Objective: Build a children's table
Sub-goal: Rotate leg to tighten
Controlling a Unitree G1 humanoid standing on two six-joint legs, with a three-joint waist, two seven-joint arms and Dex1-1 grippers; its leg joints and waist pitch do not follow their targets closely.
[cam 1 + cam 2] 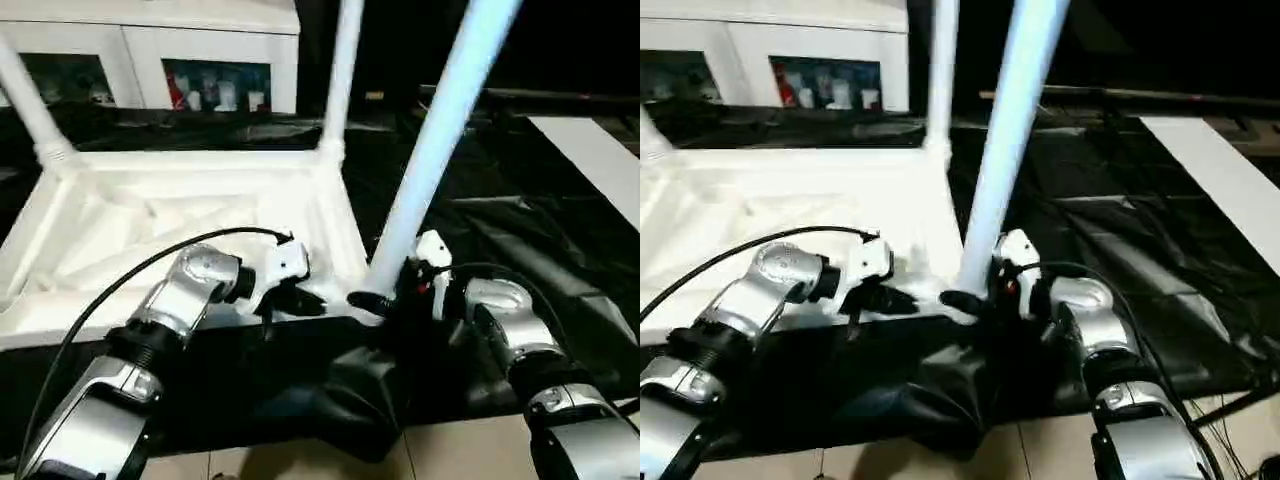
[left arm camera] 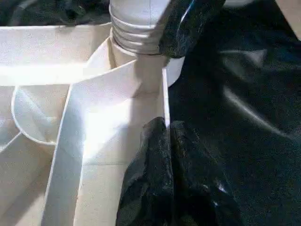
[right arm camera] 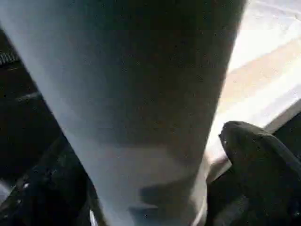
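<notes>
The children's table top [image 1: 120, 190] lies upside down on black sheeting, ribbed underside up. Two legs stand in its far corners, one far left [image 1: 25, 100] and one far right [image 1: 340, 70]. A third leg [image 1: 440, 130] rises tilted from the near right corner socket, its threaded end [image 2: 136, 33] at the socket mouth. My right gripper [image 1: 385, 300] is open, one black finger [image 3: 258, 160] on each side of this leg's base with a sliver of gap. My left gripper [image 2: 164, 132] is shut, its fingertips pinching the top's near rim [image 2: 164, 94] just beside that corner.
Black sheeting [image 1: 500, 230] covers the floor around the top. A flat white board [image 1: 600, 160] lies at the far right. A white cabinet [image 1: 150, 60] with glass fronts stands behind. Pale floor [image 1: 460, 450] shows at the near edge.
</notes>
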